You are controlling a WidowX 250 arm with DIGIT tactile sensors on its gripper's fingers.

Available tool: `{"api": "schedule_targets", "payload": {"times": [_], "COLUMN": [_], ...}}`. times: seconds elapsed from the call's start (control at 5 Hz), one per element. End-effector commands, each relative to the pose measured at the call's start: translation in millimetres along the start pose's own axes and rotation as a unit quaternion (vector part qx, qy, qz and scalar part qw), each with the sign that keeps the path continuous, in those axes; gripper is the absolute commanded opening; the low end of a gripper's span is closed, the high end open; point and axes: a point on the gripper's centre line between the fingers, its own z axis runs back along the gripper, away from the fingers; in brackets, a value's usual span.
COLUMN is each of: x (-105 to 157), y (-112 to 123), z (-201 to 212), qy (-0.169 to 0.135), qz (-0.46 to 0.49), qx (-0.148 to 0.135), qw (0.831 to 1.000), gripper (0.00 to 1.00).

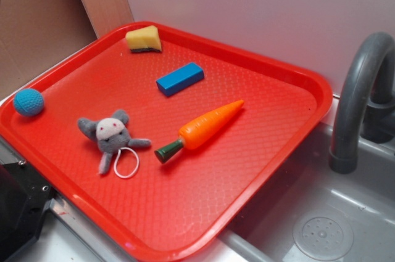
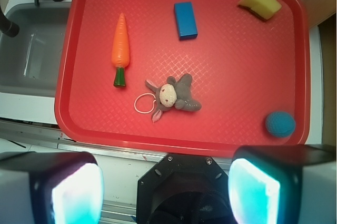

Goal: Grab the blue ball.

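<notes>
Gripper [image 2: 166, 182] fingers [image 2: 73, 187] frame the bottom of the wrist view, spread wide apart with nothing between them, so the tool is open and empty, hanging high above the near edge of the tray [image 2: 181, 137]. That height and spread suit a survey before descent: the whole tray fits in view and the jaws are already parted wider than the target. The ball [image 2: 280, 124] sits at the tray's lower right in the wrist view, close to the rim, and in the exterior view it rests at the far left corner [image 1: 29, 102], just inside the raised lip, which probably stops it rolling off. It lies well apart from the mouse [image 2: 172, 95], the nearest other thing, and farther still from the carrot [image 2: 120, 45], the block [image 2: 185, 20] and the sponge [image 2: 259, 2] at the far corner, so nothing crowds the approach except the rim. Being round, the ball has no long axis and points nowhere; any jaw angle should serve, though closing along the rim rather than across it looks safer, since one finger would otherwise meet the lip. Its fuzzy knit should give a soft, forgiving hold. The gripper is offset from the ball, so a sideways shift seems needed before lowering.
</notes>
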Motion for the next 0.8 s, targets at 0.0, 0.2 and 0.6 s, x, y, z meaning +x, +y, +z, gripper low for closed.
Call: {"api": "schedule_targets", "payload": {"times": [0.0,0.2,0.6], "x": [0.0,19.2,33.6], "y": [0.0,25.8,81.0], "z": [0.0,-19.8,-52.5], "qy": [0.0,-0.011,-0.018], "qz": [0.0,0.059,0.135], "qx": [0.0,0.008,0.063], "qw": [1.0,0.998,0.989], "gripper": [1.0,1.0,1.0]}}
